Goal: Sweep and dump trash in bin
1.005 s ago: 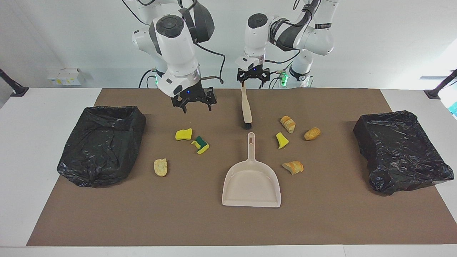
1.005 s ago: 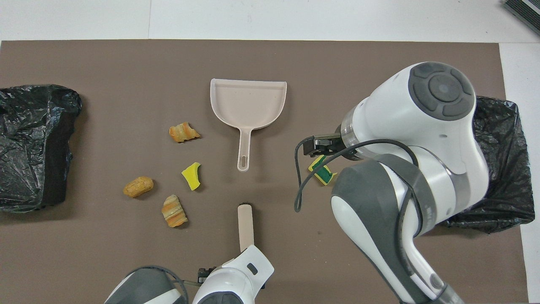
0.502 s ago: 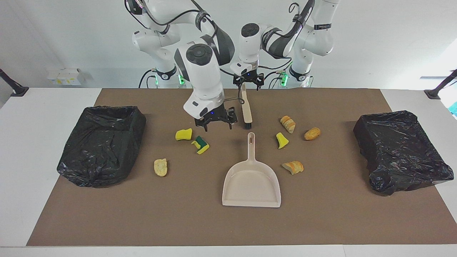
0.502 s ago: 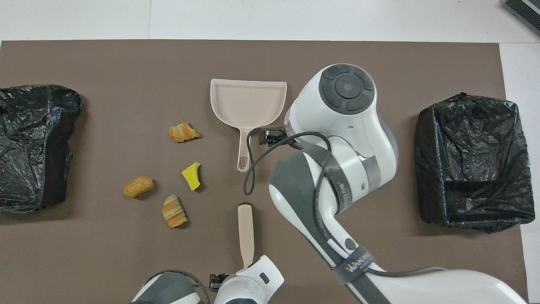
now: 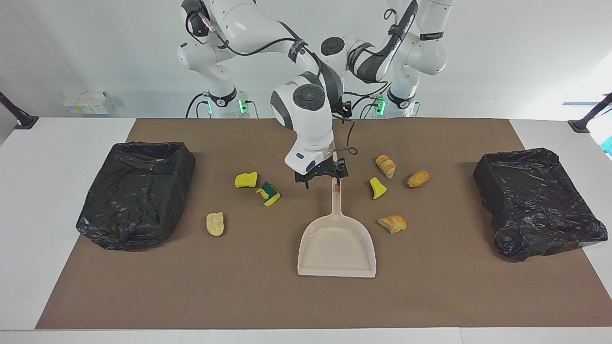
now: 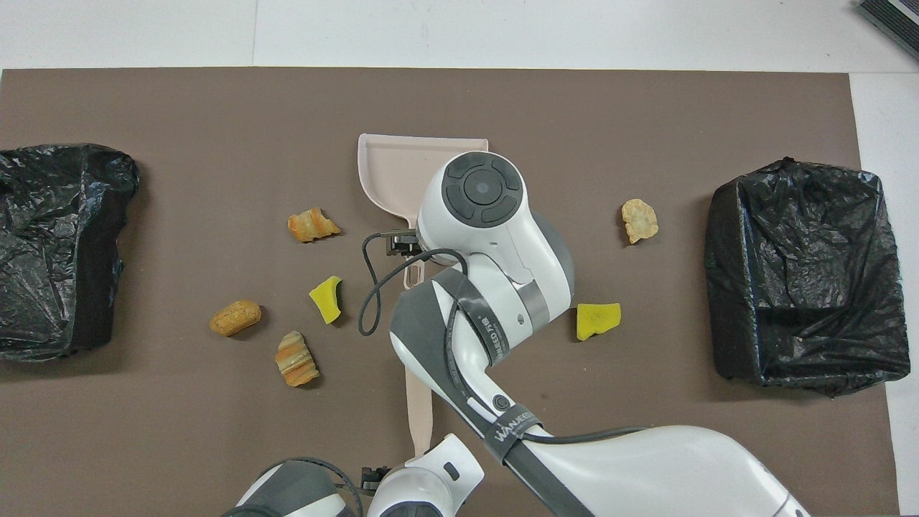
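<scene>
Seven small yellow-sponge and golden bread scraps (image 5: pixel 246 179) scattered on brown mat (image 5: pixel 239 296) around beige plastic dustpan (image 5: pixel 337 246). Right gripper (image 5: pixel 321 181) fingers apart over dustpan handle. Left gripper (image 5: pixel 343 109) spread, beside beige brush (image 6: pixel 418 413).

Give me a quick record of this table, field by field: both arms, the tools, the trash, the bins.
right gripper: jaws open, low over the end of the dustpan handle, not gripping it
left gripper: largely hidden by the right arm, at the brush handle's end nearer the robots
trash: seven scraps loose on the mat, none in the dustpan
bin at the right arm's end: black-lined
bin at the left arm's end: black-lined
</scene>
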You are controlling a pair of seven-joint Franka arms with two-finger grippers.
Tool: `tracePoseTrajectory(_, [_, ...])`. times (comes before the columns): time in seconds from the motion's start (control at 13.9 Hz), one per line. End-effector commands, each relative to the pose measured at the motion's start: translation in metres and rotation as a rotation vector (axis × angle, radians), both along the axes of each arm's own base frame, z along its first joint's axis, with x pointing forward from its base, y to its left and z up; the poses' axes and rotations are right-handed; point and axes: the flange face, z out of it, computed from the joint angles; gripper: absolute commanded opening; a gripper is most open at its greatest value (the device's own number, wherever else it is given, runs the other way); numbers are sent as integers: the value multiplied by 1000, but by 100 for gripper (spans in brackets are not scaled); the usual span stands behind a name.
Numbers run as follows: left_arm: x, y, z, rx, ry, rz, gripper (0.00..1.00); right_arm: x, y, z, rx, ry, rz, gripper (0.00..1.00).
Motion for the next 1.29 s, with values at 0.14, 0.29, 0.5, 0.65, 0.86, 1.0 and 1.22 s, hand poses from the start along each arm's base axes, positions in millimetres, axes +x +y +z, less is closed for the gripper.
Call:
tracePoseTrajectory(0.14, [-7, 1, -7, -14, 6, 15, 100, 2, 26, -21, -8, -19, -43, 90])
tracePoseTrajectory(0.29, [-7, 1, -7, -13, 6, 15, 96, -3, 34, -32, -25, -15, -33, 87])
tracePoseTrajectory(0.5, [-9, 0, -7, -10, 8, 6, 35, -4, 41, -45, -46, -47, -30, 84])
tracePoseTrajectory(0.65, [-9, 0, -7, -11, 8, 4, 23, -3, 40, -45, -54, -58, -25, 67])
tracePoseTrajectory(0.86, [-9, 1, -7, -9, 9, 6, 2, 0, 37, -43, -78, -92, 1, 11])
tracePoseTrajectory(1.0, [-10, 1, -7, -2, 13, 10, 0, -2, 39, -40, -86, -99, 11, 0])
tracePoseTrajectory(1.22, [-9, 6, -4, 27, 35, 19, 0, 10, 19, -21, -76, -107, 36, 0])
